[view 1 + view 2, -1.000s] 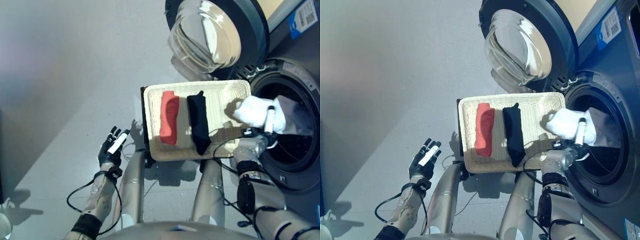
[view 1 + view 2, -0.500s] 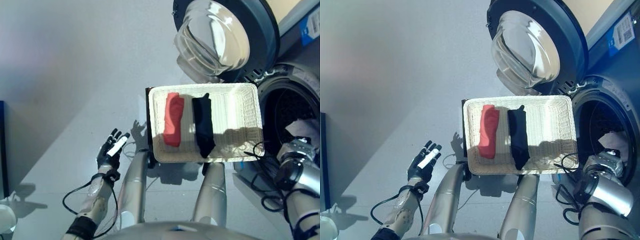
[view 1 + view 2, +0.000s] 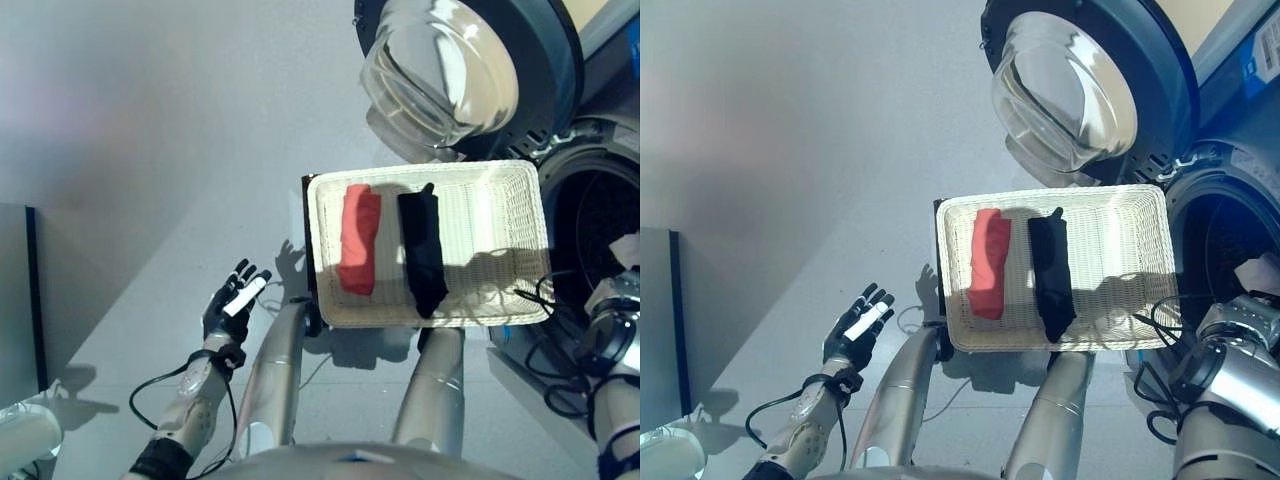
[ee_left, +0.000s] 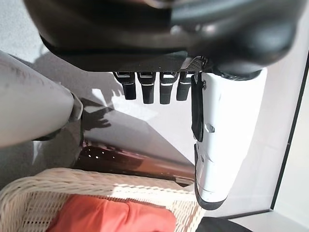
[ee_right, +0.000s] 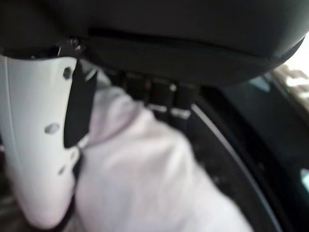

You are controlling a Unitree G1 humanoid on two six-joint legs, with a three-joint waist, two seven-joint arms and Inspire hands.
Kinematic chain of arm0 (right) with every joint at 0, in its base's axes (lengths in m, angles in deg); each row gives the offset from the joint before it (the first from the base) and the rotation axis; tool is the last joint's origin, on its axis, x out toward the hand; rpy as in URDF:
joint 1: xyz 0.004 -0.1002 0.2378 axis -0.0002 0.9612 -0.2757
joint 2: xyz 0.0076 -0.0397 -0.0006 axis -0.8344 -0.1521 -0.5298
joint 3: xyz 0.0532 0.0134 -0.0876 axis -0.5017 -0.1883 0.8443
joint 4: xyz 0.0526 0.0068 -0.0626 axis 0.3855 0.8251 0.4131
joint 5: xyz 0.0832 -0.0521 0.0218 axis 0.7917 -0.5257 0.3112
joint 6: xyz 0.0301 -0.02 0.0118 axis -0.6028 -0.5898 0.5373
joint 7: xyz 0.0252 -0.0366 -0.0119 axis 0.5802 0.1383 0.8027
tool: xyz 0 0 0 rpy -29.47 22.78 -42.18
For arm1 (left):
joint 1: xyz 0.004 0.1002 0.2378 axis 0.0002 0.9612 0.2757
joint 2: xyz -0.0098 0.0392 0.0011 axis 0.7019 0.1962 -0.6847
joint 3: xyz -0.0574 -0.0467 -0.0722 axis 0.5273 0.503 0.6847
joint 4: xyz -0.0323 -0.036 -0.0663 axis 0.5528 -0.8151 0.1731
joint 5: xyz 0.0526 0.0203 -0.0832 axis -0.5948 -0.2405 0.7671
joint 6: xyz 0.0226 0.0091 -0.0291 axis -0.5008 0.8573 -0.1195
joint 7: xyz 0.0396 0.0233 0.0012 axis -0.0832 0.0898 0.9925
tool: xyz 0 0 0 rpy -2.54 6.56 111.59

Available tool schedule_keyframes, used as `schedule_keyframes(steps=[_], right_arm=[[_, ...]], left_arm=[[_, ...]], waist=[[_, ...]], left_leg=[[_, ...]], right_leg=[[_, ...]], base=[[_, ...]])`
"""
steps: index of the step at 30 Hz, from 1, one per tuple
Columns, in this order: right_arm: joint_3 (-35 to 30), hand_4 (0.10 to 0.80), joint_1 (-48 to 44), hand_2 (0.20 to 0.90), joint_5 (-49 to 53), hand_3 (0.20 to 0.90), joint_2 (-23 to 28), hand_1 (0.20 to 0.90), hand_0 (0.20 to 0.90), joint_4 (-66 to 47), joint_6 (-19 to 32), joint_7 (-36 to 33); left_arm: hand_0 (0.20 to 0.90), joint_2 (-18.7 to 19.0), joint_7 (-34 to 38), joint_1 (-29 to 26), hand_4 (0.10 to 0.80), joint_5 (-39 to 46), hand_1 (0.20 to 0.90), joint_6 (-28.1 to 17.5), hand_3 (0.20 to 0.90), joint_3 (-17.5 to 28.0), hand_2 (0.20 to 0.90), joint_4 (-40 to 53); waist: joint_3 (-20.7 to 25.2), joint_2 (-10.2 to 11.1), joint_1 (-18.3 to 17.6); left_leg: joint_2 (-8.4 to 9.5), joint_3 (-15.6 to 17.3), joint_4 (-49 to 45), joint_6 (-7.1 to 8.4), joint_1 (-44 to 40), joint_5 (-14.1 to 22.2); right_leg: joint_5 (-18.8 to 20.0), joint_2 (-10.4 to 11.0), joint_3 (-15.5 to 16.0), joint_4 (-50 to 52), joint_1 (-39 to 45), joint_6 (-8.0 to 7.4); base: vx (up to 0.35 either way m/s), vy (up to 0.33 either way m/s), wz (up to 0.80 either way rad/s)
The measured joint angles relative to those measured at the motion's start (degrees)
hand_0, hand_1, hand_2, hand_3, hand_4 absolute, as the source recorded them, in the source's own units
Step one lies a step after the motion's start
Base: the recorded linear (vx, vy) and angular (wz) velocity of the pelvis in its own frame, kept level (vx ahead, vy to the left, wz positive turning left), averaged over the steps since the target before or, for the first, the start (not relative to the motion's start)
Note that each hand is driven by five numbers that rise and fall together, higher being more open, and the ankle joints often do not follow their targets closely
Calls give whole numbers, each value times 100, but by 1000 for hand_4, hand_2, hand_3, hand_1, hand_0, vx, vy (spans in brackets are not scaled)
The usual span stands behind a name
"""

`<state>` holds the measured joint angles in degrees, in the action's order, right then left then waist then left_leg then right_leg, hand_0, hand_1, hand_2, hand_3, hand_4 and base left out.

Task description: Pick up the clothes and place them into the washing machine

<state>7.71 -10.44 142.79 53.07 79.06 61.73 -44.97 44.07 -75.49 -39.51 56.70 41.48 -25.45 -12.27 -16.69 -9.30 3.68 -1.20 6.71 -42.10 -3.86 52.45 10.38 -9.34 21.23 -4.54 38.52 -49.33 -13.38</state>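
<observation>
A white wicker basket point(image 3: 525, 185) holds a folded red garment point(image 3: 358, 238) and a folded black garment point(image 3: 423, 250) side by side. To its right is the washing machine's dark drum opening point(image 3: 598, 215), with the round glass door point(image 3: 445, 70) swung open above the basket. My right hand point(image 5: 193, 43) is at the drum's mouth, its thumb and fingers closed on a white garment point(image 5: 154, 183), which also shows at the drum's edge point(image 3: 1257, 272). My left hand point(image 3: 236, 300) hangs open over the floor, left of the basket, holding nothing.
The basket rests on a dark stand point(image 3: 308, 250) right in front of me. A dark panel point(image 3: 15, 290) stands at the far left, with a white object point(image 3: 25, 435) on the floor below it. Grey floor point(image 3: 150, 150) stretches to the left.
My right arm has carried the white garment from over the basket's right end into the drum opening. The camera has shifted. My left hand has stayed open in place.
</observation>
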Motion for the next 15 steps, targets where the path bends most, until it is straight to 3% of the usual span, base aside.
schedule_keyframes(steps=[6,15], right_arm=[[409,800,41,900,-163,900,-197,900,900,-11,-76,295],[2271,800,304,900,-2298,900,-1549,900,900,-421,-498,654]], left_arm=[[900,-3,-74,5,800,-1,900,-13,900,-7,900,-18],[900,-6,-94,18,800,-36,900,-114,900,32,900,-115]], waist=[[51,26,12],[122,209,-64]], left_leg=[[26,-99,53,-12,-99,-41],[87,-200,109,2,-136,-133]], right_leg=[[14,22,142,-84,241,-21],[13,61,250,-97,326,-17]], base=[[-15,8,9],[-7,11,6]])
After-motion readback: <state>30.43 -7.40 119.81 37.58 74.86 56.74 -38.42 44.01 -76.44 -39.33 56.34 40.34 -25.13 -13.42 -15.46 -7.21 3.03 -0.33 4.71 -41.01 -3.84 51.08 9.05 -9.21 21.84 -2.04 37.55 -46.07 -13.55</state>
